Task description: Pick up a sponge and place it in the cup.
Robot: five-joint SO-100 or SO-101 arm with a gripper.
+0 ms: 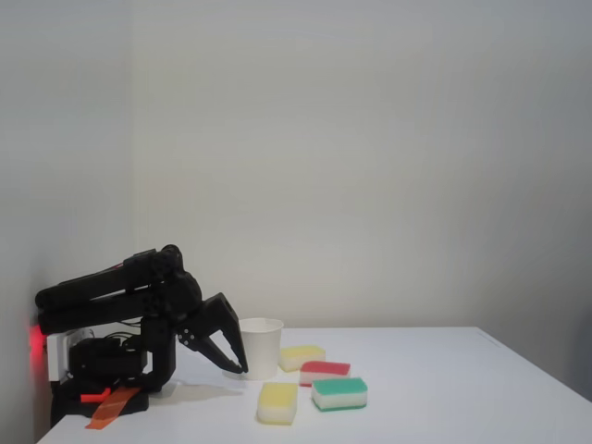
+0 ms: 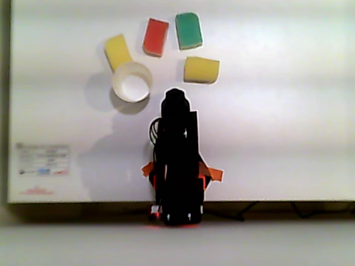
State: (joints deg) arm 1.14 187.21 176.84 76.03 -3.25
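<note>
The white table point(image 1: 481, 388) carries the folded black arm point(image 1: 120, 296) at its near edge as the other view shows it, the gripper point(image 1: 238, 367) pointing down just beside the cup point(image 1: 261, 347); whether its fingers are apart or together I cannot tell. Toward the far edge lie a yellow sponge point(image 2: 201, 69) ahead of the arm, another yellow sponge point(image 2: 117, 51) touching the cup, a red-topped sponge point(image 2: 156, 37) and a green-topped sponge point(image 2: 188, 30).

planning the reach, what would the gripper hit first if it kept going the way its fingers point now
Probably the bare table: the gripper points steeply down, tips beside the cup. In the other view the nearer yellow sponge lies ahead, but depth is unclear.
</note>
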